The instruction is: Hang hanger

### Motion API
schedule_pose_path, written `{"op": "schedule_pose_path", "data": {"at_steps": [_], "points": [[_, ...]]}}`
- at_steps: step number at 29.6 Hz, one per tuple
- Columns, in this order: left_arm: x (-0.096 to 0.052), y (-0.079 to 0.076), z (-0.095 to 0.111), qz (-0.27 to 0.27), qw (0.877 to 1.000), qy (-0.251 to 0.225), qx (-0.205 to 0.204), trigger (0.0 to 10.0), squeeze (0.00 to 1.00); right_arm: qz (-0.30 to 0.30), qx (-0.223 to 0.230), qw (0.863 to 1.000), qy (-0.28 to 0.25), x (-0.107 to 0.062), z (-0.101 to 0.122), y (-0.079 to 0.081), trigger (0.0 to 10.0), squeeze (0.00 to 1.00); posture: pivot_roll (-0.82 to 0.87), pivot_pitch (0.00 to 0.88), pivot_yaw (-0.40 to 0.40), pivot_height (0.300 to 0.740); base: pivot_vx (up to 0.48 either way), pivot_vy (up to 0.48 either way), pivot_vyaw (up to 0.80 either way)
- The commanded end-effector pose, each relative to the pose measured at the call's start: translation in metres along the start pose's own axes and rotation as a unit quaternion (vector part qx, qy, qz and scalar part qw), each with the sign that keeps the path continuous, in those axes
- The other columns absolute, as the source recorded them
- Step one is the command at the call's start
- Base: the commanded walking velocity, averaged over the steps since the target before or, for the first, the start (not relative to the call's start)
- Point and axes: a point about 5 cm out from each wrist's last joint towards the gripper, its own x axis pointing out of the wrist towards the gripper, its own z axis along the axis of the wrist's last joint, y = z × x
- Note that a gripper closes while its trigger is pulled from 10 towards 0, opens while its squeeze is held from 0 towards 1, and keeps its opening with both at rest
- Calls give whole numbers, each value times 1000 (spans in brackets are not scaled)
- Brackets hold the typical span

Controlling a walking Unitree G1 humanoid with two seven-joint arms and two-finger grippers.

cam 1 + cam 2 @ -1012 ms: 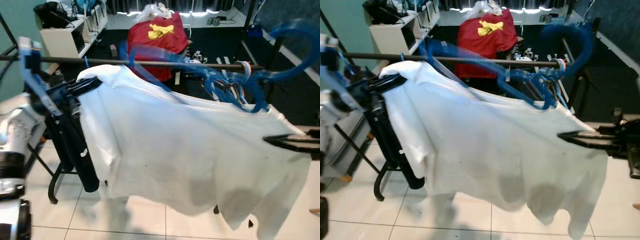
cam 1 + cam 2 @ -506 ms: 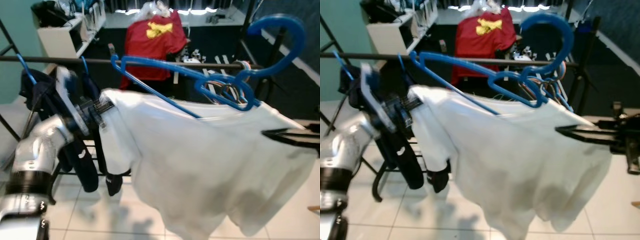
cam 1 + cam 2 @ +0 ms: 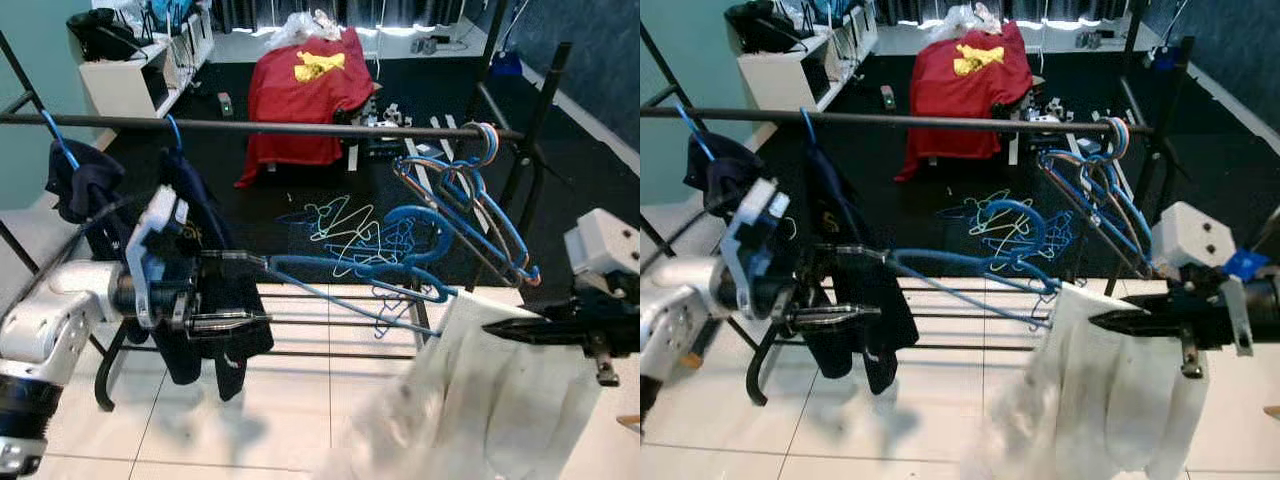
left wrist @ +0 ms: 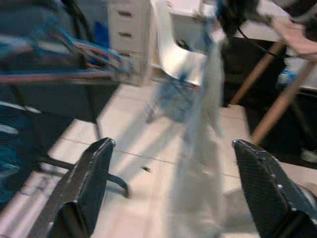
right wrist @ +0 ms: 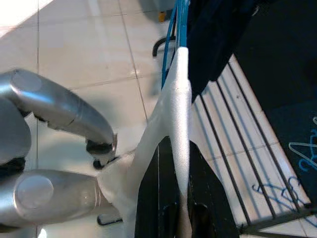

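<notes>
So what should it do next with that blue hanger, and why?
Probably close the left gripper on the blue hanger before lifting anything. Its fingers stand wide apart, so the hanger looks barely held. The hanger sits well below the rail, while the white shirt dangles from the right gripper, pinched shut on it.

White tile floor [image 3: 300, 420] w/ black mat [image 3: 300, 190] behind, teal wall [image 3: 30, 90] at left, white shelf unit [image 3: 130, 75].

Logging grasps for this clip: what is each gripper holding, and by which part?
Right gripper pinches the white cloth garment at its upper edge. Left gripper is open, holding nothing.
</notes>
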Motion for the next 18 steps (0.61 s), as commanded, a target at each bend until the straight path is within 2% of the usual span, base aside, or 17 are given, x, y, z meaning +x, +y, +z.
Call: {"op": "schedule_pose_path", "data": {"at_steps": [1,5,9,11,12,13,15,16,18], "points": [[3,-1,6,-2,1000,-16,12,10000,1000,7,-9,1000,-1,3,1,0,0,0,-82,88,13,740,0,0,0],[45,-5,14,-5,997,-65,31,10000,1000,32,-35,999,15,21,4,-7,0,0,-85,80,17,740,0,0,0],[55,-6,11,-9,998,-63,26,10000,1000,30,-45,998,19,24,5,-12,0,0,-84,77,18,740,0,0,0],[65,-14,-2,-42,999,-26,9,10000,1000,21,-56,998,17,28,9,-19,0,0,-79,74,21,740,0,0,0],[65,-14,-2,-42,999,-26,9,10000,1000,21,-56,998,17,28,9,-19,0,0,-79,74,21,740,0,0,0],[69,-18,-7,-54,998,-13,4,10000,655,16,-59,998,17,30,11,-22,0,0,-79,74,21,740,0,0,0],[71,-20,-10,-61,998,-7,3,10000,655,13,-62,998,17,31,11,-24,0,0,-76,70,27,740,0,0,0],[73,-20,-14,-56,998,1,6,10000,0,8,-63,998,13,33,12,-27,0,0,-76,68,25,740,0,0,0],[73,-18,-17,-48,999,14,12,10000,0,7,-66,998,8,35,14,-29,0,0,-74,67,24,740,0,0,0]]}}
